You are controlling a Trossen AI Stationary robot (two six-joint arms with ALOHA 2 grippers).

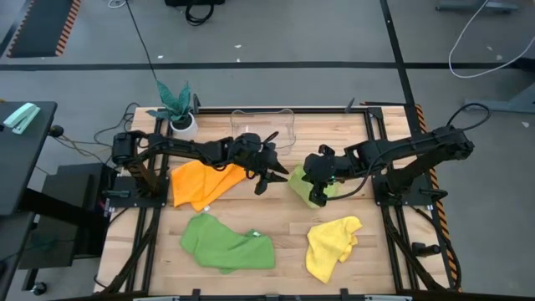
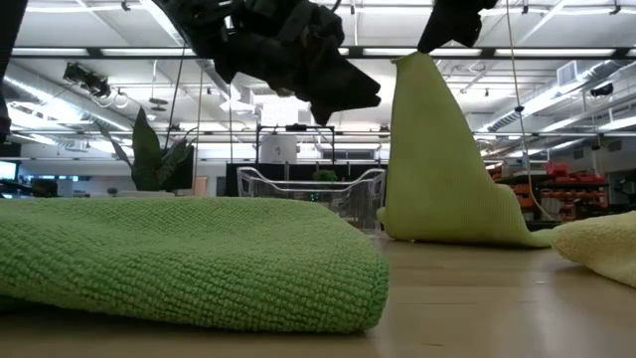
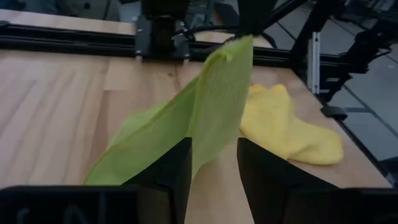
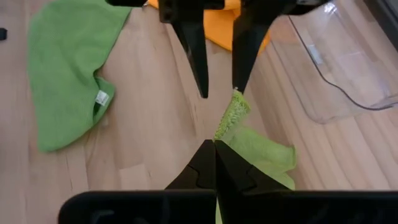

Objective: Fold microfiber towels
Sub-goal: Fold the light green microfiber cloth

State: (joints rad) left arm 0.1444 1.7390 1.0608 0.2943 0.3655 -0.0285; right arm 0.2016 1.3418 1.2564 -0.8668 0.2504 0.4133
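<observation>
From above, the right hand (image 1: 318,179) is hanging just right of the bench's (image 1: 393,251) centre, clamped shut on the light lime towel (image 1: 303,186), which is bunching under it. The left hand (image 1: 269,180) is reaching in from nine o'clock, just beside that towel, its fingers spread and holding nothing. The orange towel (image 1: 201,182) is lying under the left arm at about ten o'clock, the darker green towel (image 1: 227,245) at seven, the yellow towel (image 1: 331,245) at five. A clear bin (image 1: 263,127) and a potted plant (image 1: 178,110) are sitting along the twelve o'clock edge.

At bench height, the lime towel (image 2: 437,169) is hanging in a tall peak with its lower edge resting on the wood; lifting it this way probably lets the cloth drape straight so a second corner can be found. The darker green towel (image 2: 179,261) is filling the foreground.

Through the left wrist camera, the two dark fingers (image 3: 168,177) are standing apart, with the raised lime towel (image 3: 205,118) directly ahead of the gap and the yellow towel (image 3: 289,127) lying beyond.

Through the right wrist camera, the right hand's (image 4: 214,163) fingers are pressing together on the lime towel (image 4: 252,149), while the left hand's (image 4: 219,87) parted fingers are pointing at the raised corner, likely lining up to take it.
</observation>
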